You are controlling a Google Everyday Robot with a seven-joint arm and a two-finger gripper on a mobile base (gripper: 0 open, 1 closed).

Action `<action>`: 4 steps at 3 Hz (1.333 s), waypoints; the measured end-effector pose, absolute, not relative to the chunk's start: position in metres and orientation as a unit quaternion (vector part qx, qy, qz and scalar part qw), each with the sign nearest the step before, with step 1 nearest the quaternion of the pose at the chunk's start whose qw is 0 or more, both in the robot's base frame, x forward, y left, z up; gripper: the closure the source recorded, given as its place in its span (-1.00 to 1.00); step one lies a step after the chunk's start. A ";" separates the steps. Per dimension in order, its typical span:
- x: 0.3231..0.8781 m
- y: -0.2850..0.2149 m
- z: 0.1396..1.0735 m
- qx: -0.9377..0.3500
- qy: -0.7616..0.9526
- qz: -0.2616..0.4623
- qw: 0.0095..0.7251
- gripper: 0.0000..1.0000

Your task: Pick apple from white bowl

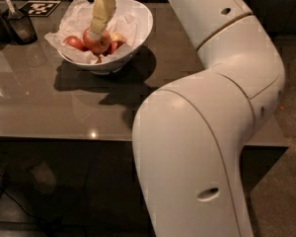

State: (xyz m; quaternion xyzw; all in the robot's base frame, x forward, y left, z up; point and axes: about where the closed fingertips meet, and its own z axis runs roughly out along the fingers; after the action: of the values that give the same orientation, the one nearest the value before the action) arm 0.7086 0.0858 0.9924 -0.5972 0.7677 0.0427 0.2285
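Observation:
The white bowl [139, 27] stands on the grey table at the back left, lined with crumpled white paper. The large red and yellowish apple [99, 44] lies in its middle. A smaller dark red apple [74, 42] lies to its left and another small one [116, 45] to its right. My gripper [94, 34] reaches down towards the bowl from above, cream-coloured, with its tip still above the large apple.
A small dark cup with a utensil [18, 24] stands at the table's back left, next to a black-and-white marker tag [38, 7]. My big white arm [202, 132] fills the right and front of the view, over the table's front edge [64, 137].

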 end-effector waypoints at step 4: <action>0.731 0.125 0.929 -0.586 0.774 0.122 0.204 -1.00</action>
State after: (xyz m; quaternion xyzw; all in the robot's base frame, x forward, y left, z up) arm 0.7311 0.1251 0.9290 -0.5865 0.7744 0.1217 0.2037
